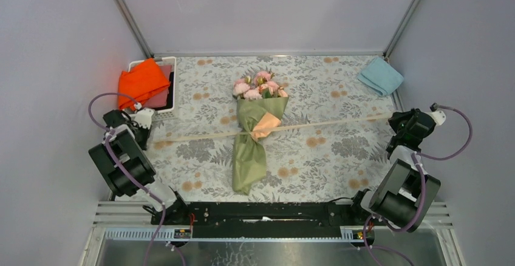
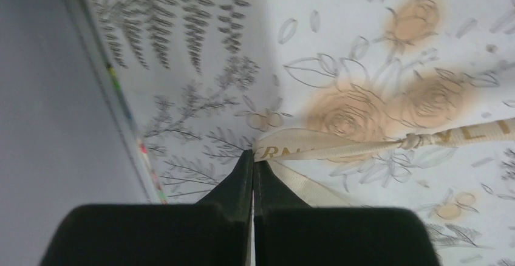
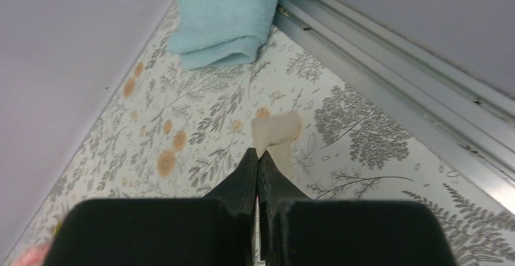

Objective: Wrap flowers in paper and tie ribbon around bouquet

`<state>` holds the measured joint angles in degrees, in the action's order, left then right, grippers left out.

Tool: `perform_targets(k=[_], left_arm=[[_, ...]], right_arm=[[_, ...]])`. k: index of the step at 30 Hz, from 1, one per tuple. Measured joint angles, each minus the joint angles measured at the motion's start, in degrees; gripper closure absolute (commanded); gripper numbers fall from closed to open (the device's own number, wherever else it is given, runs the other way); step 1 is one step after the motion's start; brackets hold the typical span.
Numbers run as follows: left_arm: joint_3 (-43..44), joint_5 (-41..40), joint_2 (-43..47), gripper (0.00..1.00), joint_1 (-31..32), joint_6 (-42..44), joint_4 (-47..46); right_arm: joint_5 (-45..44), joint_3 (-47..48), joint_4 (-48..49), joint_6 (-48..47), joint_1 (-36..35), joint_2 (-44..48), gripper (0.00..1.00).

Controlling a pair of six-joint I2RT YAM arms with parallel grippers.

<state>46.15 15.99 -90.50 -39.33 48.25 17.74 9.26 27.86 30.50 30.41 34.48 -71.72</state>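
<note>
At the left edge of the desk [image 1: 340, 163], pinches one end of the ribbon [image 2: 322, 147] in the left end effector [image 2: 252, 155], fingers pressed flat together with no gap at the tips. Shows, from the left wrist, the cream band leaving those tips toward the right, with gold lettering on its face, a small knot [image 2: 414, 139] some way along, and a loose tail dropping beside the right-hand finger.

Across at the right edge, pinches the other end in the right end effector [image 3: 257, 155], likewise clenched tight, with a short stub of the band poking just past the tips over the flowered desk cover.

Stretches the band in a nearly straight line from one end effector to the other, low over the desk. Crosses the bouquet [image 1: 254, 147] at its narrow waist, right at the peach flap [image 1: 266, 125].

Leaves that bouquet lying mid-desk, blooms toward the far wall, with the pink flowers [image 1: 260, 87] bunched at the top and the olive paper [image 1: 249, 166] tapering toward the arm bases.

Well apart from it, shows an orange cloth [image 1: 141, 82] on a white basket [image 1: 172, 71] in the far left corner, near the left end effector, and a folded light blue cloth [image 3: 221, 17] in the far right corner, beyond the right end effector.
</note>
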Motion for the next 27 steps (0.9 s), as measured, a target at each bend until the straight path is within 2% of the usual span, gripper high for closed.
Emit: perform_targets(k=[9,13,14,15,16,17,18,19,20,23,27], left_arm=[[2.95,4.9,-0.94,1.0,0.13,1.2,8.04],[3.19,4.79,-0.96,1.0,1.57,1.68,8.46],[3.26,4.35,-0.81,0.82,2.58,2.36,8.72],[3.39,4.07,-0.57,0.54,3.98,3.13,9.29],[3.43,3.89,-0.11,0.37,5.62,4.04,9.88],[3.45,3.76,0.57,0.22,8.07,4.79,10.73],[3.5,3.85,1.6,0.12,11.26,5.2,11.78],[3.56,4.44,3.02,0.05,14.93,5.27,13.05],[3.65,5.29,4.31,0.03,17.44,6.08,14.08],[4.9,9.18,9.84,0.02,26.4,7.02,18.29],[7.76,14.19,14.6,0.02,39.3,8.35,19.91]], right_arm=[[-2.86,3.28,-2.86,-2.34,1.2,-0.96,1.0],[-2.84,6.21,-4.63,-5.62,-1.42,-0.87,0.98],[-3.39,7.34,-5.18,-6.95,-3.06,-0.85,0.86],[-3.98,8.7,-5.92,-8.52,-5.33,-0.83,0.67],[-4.37,10.54,-7.37,-10.49,-8.72,-0.83,0.48],[-4.31,12.13,-8.72,-11.65,-11.98,-0.87,0.12],[-4.28,14.25,-10.69,-13.22,-16.0,-1.11,0.02],[-3.85,16.31,-12.24,-14.78,-19.65,-1.49,0.01],[-3.56,18.03,-14.16,-15.63,-23.37,-1.88,0.0],[-1.68,22.14,-21.33,-19.78,-34.69,-2.6,0.0],[9.07,19.76,-22.91,-28.61,-49.11,-1.53,0.0]])
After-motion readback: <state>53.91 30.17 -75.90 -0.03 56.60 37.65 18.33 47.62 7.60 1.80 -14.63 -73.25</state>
